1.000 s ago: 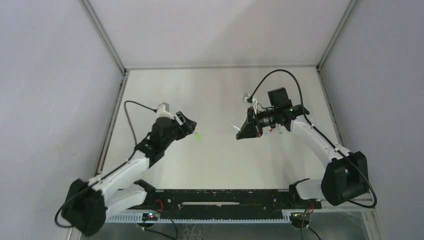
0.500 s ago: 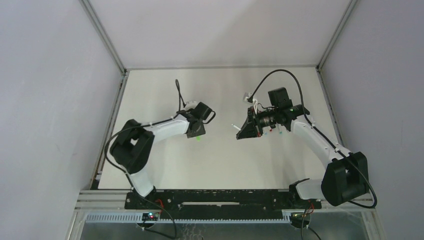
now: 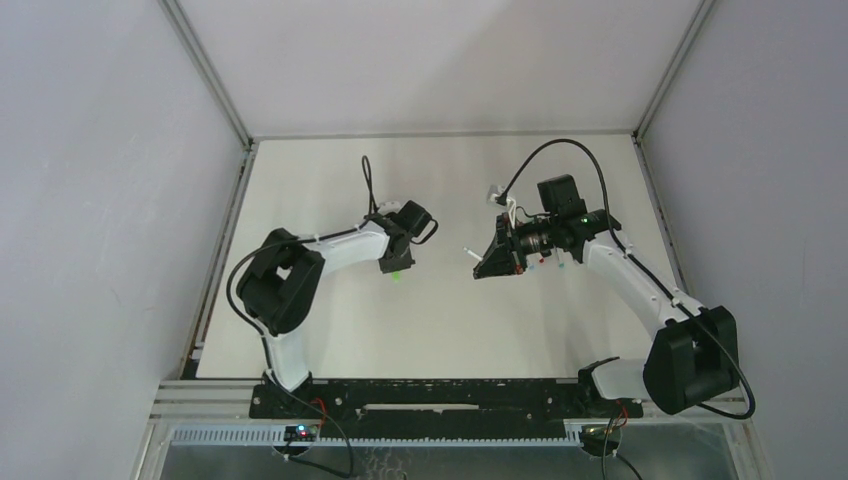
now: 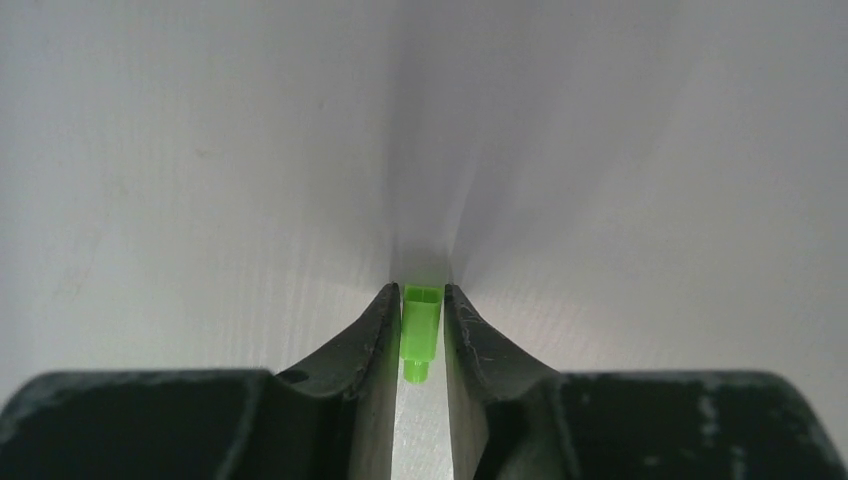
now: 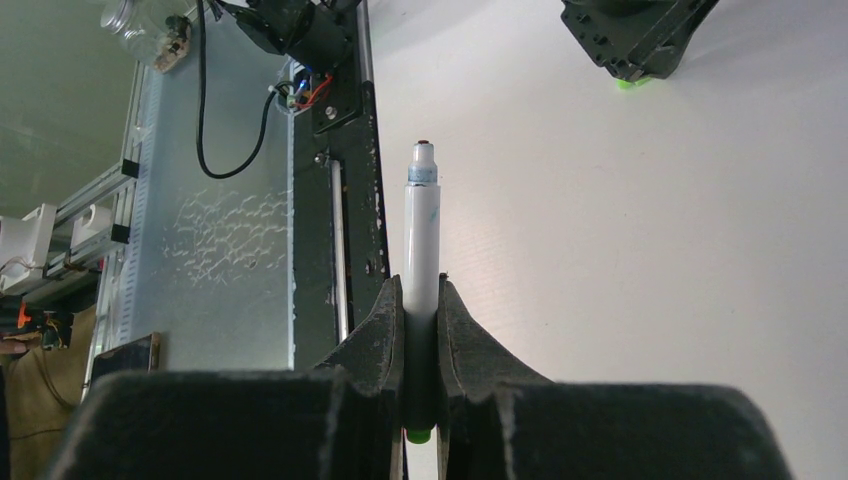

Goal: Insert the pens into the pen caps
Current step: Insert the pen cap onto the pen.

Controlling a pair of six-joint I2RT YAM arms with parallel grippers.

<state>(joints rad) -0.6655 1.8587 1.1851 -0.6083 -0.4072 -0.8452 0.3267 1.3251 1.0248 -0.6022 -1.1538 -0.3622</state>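
Down on the tabletop (image 4: 200,150), left tool (image 4: 422,300) pinches the bright green cap (image 4: 421,325) by its sides, ends left clear; right tool (image 5: 421,295), clamped on a white pen (image 5: 421,230), holds its tip outward, ready for capping.

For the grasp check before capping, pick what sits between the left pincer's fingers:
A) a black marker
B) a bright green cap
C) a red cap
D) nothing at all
B: the left wrist view shows a bright green cap lying on the white table, with the left pincer flanking it closely, one finger on each side.
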